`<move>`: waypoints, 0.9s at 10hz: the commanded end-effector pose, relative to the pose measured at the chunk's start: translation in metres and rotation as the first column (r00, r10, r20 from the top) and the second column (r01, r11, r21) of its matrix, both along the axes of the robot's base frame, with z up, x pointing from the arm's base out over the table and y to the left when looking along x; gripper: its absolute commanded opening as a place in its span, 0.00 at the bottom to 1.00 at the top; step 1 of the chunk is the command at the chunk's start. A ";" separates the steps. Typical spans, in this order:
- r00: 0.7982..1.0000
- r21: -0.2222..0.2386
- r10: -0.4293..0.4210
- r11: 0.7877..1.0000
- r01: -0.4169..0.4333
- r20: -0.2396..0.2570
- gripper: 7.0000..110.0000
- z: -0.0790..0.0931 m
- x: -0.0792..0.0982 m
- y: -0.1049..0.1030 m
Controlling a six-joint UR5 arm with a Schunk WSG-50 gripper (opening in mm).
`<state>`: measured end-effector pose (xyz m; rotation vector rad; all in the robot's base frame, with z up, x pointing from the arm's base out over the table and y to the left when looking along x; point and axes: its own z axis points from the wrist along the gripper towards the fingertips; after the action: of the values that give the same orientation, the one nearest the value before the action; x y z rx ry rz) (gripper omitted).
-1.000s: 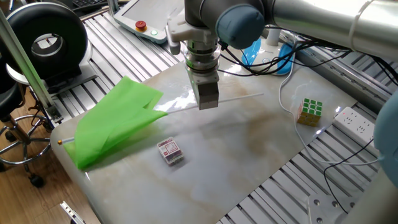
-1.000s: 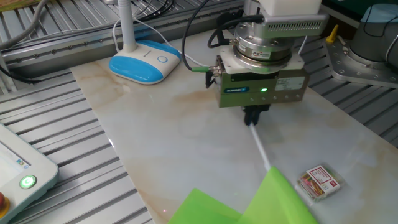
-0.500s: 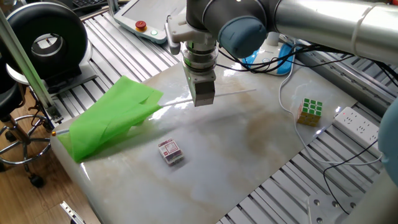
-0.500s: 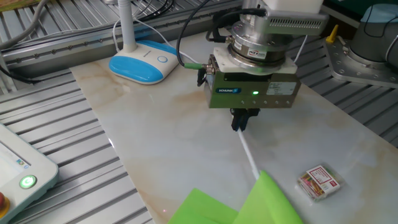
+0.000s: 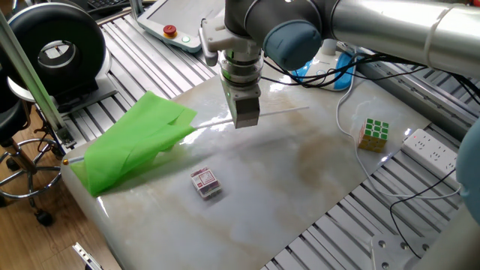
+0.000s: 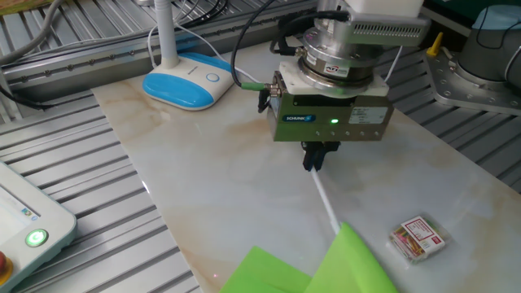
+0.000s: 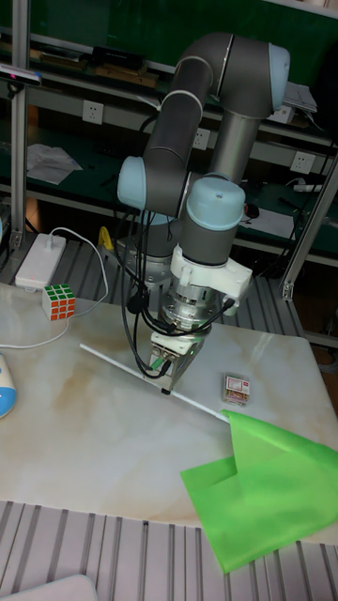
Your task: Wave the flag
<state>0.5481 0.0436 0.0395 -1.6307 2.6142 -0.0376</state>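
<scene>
Near the table's [image 5: 300, 187] middle, I see my gripper [image 6: 317, 159] pinching the flag's pole [image 6: 326, 203], jaws narrow on it, green cloth [image 5: 131, 146] draped over the table edge. A swing risks the thin pole twisting in my grip, or cloth dragging the small box [image 5: 205, 182].
</scene>
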 end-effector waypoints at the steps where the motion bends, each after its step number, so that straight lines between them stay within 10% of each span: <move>1: 1.000 0.009 -0.007 1.000 0.007 -0.023 0.00 0.001 -0.005 0.001; 9: 0.996 0.032 -0.025 0.999 0.028 -0.087 0.00 0.001 -0.021 0.007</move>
<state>0.5344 0.0458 0.0390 -1.6300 2.6639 0.0195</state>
